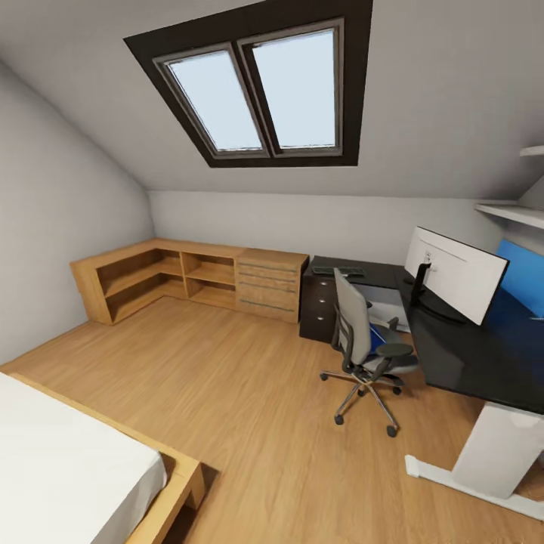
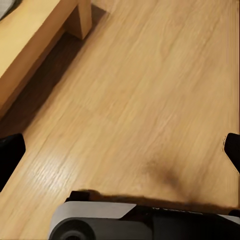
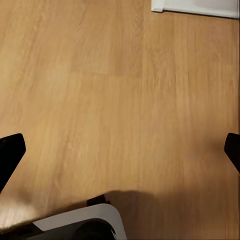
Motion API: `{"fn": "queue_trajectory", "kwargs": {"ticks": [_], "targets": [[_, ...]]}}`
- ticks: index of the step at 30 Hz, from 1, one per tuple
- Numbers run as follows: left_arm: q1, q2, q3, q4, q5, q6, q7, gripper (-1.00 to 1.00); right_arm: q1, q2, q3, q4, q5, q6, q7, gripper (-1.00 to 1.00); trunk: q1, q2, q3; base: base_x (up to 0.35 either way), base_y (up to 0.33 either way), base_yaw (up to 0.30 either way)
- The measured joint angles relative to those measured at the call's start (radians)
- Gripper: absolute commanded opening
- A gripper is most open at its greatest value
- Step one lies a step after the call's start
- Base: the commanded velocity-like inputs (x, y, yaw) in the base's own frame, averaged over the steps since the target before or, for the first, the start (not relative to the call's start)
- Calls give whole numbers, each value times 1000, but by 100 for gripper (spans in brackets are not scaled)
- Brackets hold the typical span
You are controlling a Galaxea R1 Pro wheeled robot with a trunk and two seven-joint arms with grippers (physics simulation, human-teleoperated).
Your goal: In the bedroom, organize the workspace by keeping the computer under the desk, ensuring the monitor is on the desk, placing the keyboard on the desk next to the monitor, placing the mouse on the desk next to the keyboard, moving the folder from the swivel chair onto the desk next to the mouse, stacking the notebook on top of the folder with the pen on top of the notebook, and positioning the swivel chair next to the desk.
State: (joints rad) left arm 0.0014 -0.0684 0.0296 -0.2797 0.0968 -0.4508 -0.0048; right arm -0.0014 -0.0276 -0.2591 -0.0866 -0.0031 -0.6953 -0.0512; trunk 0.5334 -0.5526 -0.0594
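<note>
A white-sheeted bed [image 1: 68, 461] in a light wooden frame is sitting nearest, at the lower left of the head view, on a wooden plank floor [image 1: 227, 378]. In the left wrist view, the left gripper [image 2: 120, 150] is hanging open over bare floor, its two dark fingertips [image 2: 10, 155] spread to opposite edges with nothing between them, and a corner of the bed frame [image 2: 45, 35] is lying beyond. In the right wrist view, the right gripper [image 3: 120, 150] is likewise hanging open and empty over the floor, with a white desk foot [image 3: 195, 6] showing at the far edge. Further into the room, the swivel chair [image 1: 366, 351] is standing on its chrome star base just beside the desk [image 1: 468, 355], its back turned toward the room. On the desk, the monitor [image 1: 453, 273] is standing upright, a large blue flat panel [image 1: 521, 276] is resting just behind it, and the keyboard [image 1: 338, 270] is lying at the far end. The desk's drawers [image 1: 317, 306] are sitting below the keyboard. Beyond, a light wooden shelf and drawer unit [image 1: 189, 279] is running along the far wall, and a skylight [image 1: 253, 91] is glowing in the sloped ceiling.
</note>
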Motion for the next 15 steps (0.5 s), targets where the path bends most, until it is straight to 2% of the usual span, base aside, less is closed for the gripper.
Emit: {"fn": "queue_trajectory", "kwargs": {"ticks": [6, 15], "targets": [[0, 0, -1, 0, 0, 0, 0, 100, 0, 0, 0, 0, 0, 0, 0, 100, 0, 0, -3, 294, -113, -268], [0, -3, -5, 2, -2, 0, 0, 100, 0, 0, 0, 0, 0, 0, 0, 100, 0, 0, -8, 273, -19, -258]]}}
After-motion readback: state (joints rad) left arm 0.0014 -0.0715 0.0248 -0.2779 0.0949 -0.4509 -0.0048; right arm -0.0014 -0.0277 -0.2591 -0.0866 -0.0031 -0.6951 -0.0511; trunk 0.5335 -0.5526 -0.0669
